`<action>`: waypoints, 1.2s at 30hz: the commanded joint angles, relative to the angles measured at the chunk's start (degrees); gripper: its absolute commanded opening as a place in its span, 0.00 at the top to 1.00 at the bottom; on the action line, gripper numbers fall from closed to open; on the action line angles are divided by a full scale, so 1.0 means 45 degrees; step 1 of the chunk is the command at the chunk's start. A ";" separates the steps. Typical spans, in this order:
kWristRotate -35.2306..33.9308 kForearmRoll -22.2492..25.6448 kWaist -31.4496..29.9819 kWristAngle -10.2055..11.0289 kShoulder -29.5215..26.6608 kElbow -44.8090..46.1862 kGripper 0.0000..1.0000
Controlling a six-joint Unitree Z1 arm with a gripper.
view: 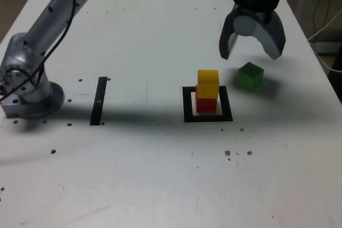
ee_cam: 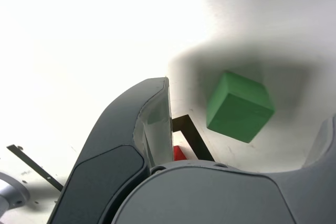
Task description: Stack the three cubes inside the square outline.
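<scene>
Gripper [view: 251,52]: jaws spread wide, nothing held, pointing down, hovering just above green cube [view: 250,76]. Green cube: on table [view: 160,174], just outside square outline [view: 187,105] at its far corner on the exterior view's right, apart from the stack. Yellow cube [view: 208,83]: atop red cube [view: 206,103], slightly offset. Red cube: inside outline, on its white centre. Black strip [view: 99,101]: well apart from outline, towards arm base [view: 26,92]

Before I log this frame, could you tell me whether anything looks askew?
Slightly: the yellow cube sits a bit off-centre on the red cube, overhanging toward the exterior view's right. Nothing looks spilled or damaged.
</scene>
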 commanded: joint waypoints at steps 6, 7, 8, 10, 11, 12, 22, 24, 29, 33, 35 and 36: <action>0.2161 -0.0231 -0.0286 -0.0001 0.0084 -0.0038 0.00; 0.2527 -0.0287 -0.0327 0.0017 0.0094 -0.0015 0.00; 0.2861 -0.0340 -0.0365 0.0040 0.0104 0.0014 0.00; 0.3378 -0.0424 -0.0425 0.0132 0.0125 0.0073 0.00; 0.3557 -0.0456 -0.0447 0.0200 0.0133 0.0103 0.00; 0.3684 -0.0482 -0.0463 0.0275 0.0139 0.0133 0.01; 0.3777 -0.0509 -0.0488 0.0504 0.0369 0.0202 0.02; 0.3761 -0.0520 -0.0496 0.0485 0.0485 0.0190 0.02; 0.3641 -0.0533 -0.0542 0.0280 0.0834 0.0104 0.05; 0.3516 -0.0547 -0.0611 0.0094 0.1091 0.0001 0.07; 0.3448 -0.0543 -0.0657 0.0091 0.1134 -0.0042 0.09; 0.3401 -0.0532 -0.0677 0.0090 0.1136 -0.0060 0.11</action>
